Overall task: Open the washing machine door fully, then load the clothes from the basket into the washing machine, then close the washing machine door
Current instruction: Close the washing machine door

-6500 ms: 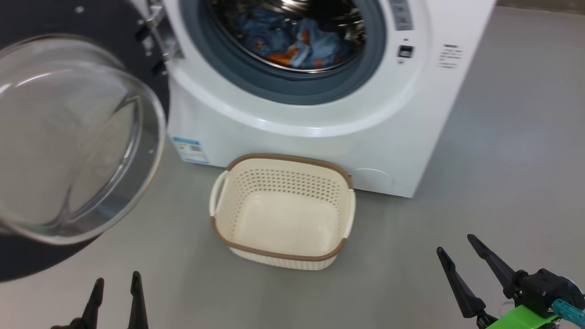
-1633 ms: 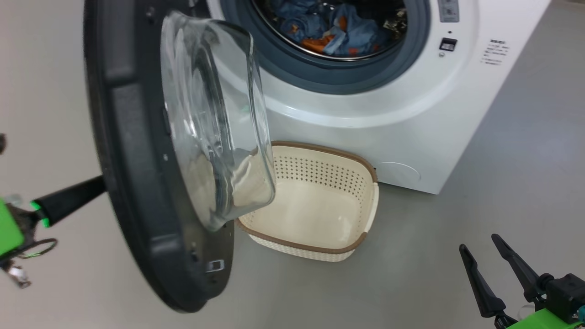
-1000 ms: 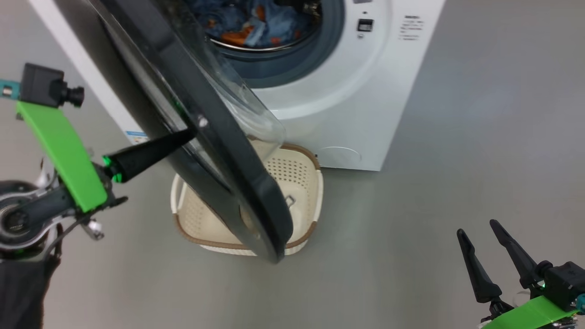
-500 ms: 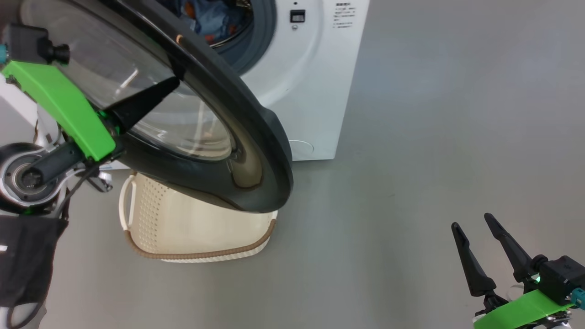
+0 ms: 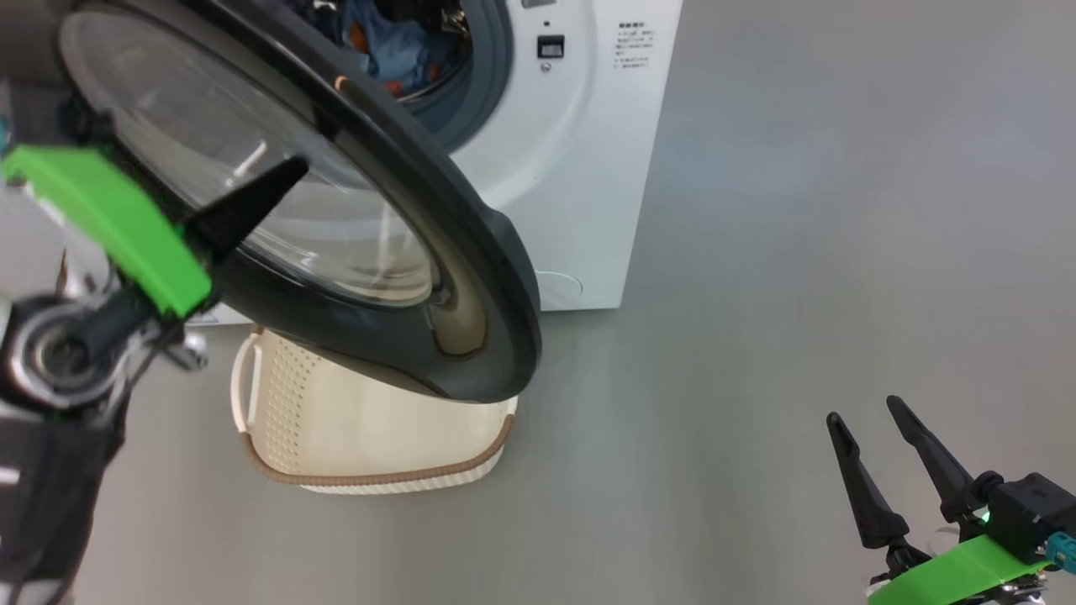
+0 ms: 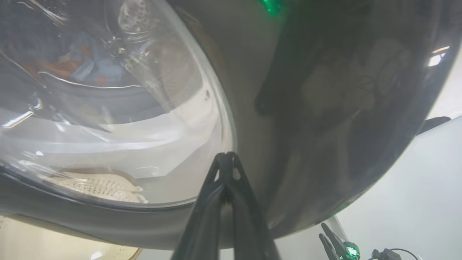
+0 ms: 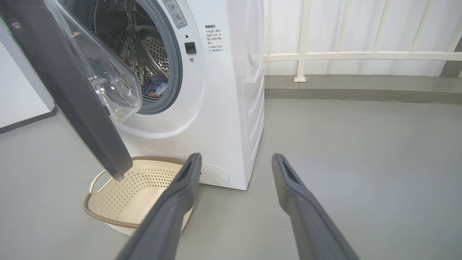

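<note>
A: So, where is the washing machine door [image 5: 471,277]?

B: Part-way open, at ten o'clock in the head view. Its black rim hangs over the basket [image 5: 370,437], which stands on the grey floor [image 5: 756,252] at seven o'clock, just in front of the washing machine [image 5: 588,168].

A: And the left tool [image 5: 290,165]?

B: Pinched right together, gripping nothing. It comes in from nine o'clock with its tip laid on the door's outer face. The left wrist view puts that tip where the clear glass meets the rim.

A: The clothes [image 5: 395,50]?

B: Blue with orange bits, inside the drum at twelve o'clock, seen past the door's upper edge. In the right wrist view they lie low in the steel drum, and the basket's bare cream bottom shows at seven o'clock.

A: The right tool [image 5: 862,409]?

B: Down at four o'clock in the head view, well apart from the machine. Its fingers are spread wide with nothing between them, pointing towards eleven o'clock.
</note>
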Controlling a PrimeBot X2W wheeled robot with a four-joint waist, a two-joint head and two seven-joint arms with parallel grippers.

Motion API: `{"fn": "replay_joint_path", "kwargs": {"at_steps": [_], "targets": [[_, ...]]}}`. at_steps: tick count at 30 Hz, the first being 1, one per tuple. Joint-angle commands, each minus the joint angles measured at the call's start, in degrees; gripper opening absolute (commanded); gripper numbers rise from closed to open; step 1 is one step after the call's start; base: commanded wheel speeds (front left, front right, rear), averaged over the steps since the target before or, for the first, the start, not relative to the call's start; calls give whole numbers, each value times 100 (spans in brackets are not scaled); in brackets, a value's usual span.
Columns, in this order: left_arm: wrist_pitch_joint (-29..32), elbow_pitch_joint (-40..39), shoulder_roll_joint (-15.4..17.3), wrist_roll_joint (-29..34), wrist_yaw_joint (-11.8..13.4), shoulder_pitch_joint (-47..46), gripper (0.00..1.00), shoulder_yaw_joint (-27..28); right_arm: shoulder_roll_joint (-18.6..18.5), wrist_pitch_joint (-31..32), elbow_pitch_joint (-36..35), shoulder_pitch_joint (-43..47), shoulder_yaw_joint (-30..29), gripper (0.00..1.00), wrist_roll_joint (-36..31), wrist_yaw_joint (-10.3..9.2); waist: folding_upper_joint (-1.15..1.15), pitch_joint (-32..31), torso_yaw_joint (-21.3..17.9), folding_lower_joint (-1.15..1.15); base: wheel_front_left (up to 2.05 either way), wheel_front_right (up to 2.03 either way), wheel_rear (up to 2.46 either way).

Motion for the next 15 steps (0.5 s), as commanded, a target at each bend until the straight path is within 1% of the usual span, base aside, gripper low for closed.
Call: {"fn": "replay_joint_path", "kwargs": {"at_steps": [1,7,8,9,10,11,12,15], "targets": [[-140,-148,360,-27,-16,87,0,199,-139,-27,-108,9,99,100,-55,16,0,-91,70,0,0,0,0],[-739,-189,469,-124,-16,777,0,252,-162,-27,-108,129,55,100,-48,16,0,-216,215,0,0,0,0],[-835,-207,487,-126,-16,894,1,248,-164,-27,-112,144,47,100,-43,16,0,-219,240,0,0,0,0],[-955,-219,492,-125,-16,1010,9,251,-166,-27,-116,161,29,100,-37,16,0,-223,275,0,0,0,0],[-1078,-215,495,-127,-16,1124,21,263,-168,-27,-119,177,20,100,-32,16,0,-226,300,0,0,0,0],[-1186,-222,504,-114,-16,1232,37,251,-173,-27,-123,193,7,100,-26,16,0,-224,331,0,0,0,0],[-1304,-221,514,-105,-16,1343,42,249,-178,-27,-126,206,6,100,-21,16,0,-229,348,0,0,0,0],[-1656,-169,551,-21,-16,1644,50,220,-191,-27,-133,239,-25,100,-10,16,0,-223,401,0,0,0,0]]}}
